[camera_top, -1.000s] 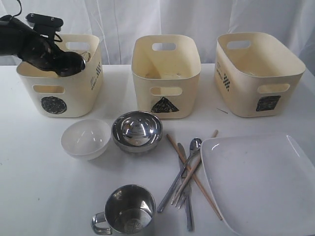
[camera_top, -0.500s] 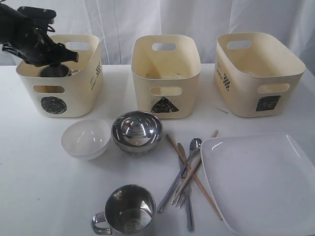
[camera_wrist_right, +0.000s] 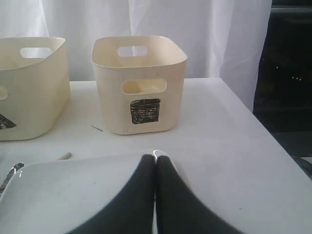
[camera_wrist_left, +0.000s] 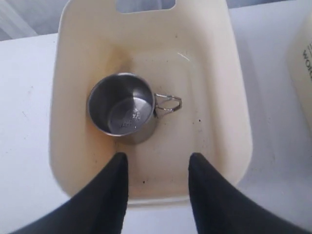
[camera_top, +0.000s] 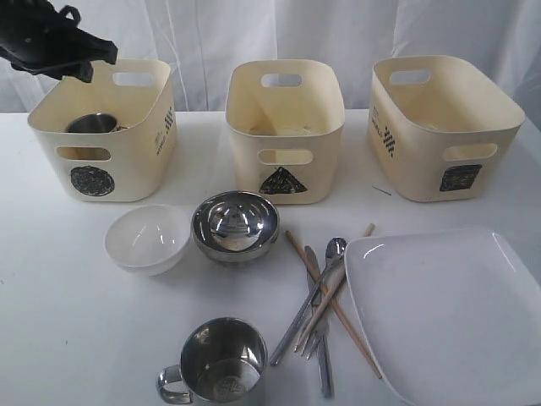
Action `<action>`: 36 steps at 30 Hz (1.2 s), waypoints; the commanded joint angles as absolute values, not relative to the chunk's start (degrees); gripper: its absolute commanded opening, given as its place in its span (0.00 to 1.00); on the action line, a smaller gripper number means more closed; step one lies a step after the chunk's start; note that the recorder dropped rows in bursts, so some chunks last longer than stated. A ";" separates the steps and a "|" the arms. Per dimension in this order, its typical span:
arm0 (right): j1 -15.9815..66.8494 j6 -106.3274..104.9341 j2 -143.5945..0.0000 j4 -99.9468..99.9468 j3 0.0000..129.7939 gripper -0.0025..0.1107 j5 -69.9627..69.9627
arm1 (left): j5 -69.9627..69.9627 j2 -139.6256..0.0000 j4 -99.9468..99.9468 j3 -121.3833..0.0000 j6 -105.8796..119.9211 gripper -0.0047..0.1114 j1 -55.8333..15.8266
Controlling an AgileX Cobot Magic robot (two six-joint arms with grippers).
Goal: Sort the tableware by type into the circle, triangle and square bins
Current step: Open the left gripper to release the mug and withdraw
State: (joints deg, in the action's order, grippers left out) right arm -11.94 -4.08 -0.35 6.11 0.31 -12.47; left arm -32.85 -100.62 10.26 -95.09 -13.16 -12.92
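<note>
My left gripper (camera_wrist_left: 157, 157) hangs open and empty above the circle bin (camera_top: 101, 161), seen at the exterior view's top left (camera_top: 95, 61). One steel mug (camera_wrist_left: 122, 105) stands upright inside that bin. The white bowl (camera_top: 148, 237), steel bowl (camera_top: 236, 224) and second mug (camera_top: 221, 362) sit on the table. Spoon (camera_top: 334, 249), fork, knife and chopsticks (camera_top: 338, 313) lie crossed beside the white plate (camera_top: 448, 313). My right gripper (camera_wrist_right: 156, 158) is shut with nothing in it, well above the table in front of the plate, outside the exterior view.
The triangle bin (camera_top: 285, 135) and the square bin (camera_top: 444, 127) stand in a row with the circle bin along the back of the white table. A white curtain hangs behind them. The table's right edge (camera_wrist_right: 273, 146) drops off near the square bin.
My left gripper let go of the steel mug inside the circle bin and rose up and to the left. The mug stays in the bin. Nothing else moved.
</note>
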 commanded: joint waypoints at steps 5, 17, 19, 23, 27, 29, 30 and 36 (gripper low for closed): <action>-12.04 -4.30 0.00 6.20 0.00 0.02 -12.46 | -37.79 -88.34 8.37 -92.04 -10.44 0.43 -15.64; -12.04 -4.30 0.00 6.20 0.00 0.02 -12.46 | -36.87 -70.54 4.67 -75.30 -9.03 0.43 -16.11; -12.04 -4.30 0.00 6.20 0.00 0.02 -12.29 | -35.60 -67.84 4.09 -71.43 -9.02 0.43 -16.11; -12.04 -4.30 0.00 6.20 0.00 0.02 -12.29 | -33.85 -63.22 1.62 -63.79 -9.43 0.43 -16.11; -12.04 -4.30 0.00 6.20 0.00 0.02 -12.29 | -30.08 -59.70 -1.49 -55.27 -8.96 0.43 -16.11; -12.04 -4.30 0.00 6.20 0.00 0.02 -12.39 | -28.94 -59.26 -2.36 -51.75 -8.96 0.43 -16.11; -12.04 -4.30 0.00 6.20 0.00 0.02 -12.39 | -28.60 -59.26 -2.62 -50.82 -8.96 0.43 -16.11; -12.04 -4.30 0.00 6.20 0.00 0.02 -12.39 | -19.66 -59.37 -5.99 -44.19 -8.96 0.43 -16.11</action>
State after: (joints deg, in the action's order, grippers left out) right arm -11.94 -4.08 -0.35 6.11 0.31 -12.47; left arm -22.11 -59.70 -4.09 -45.15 -9.10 -15.81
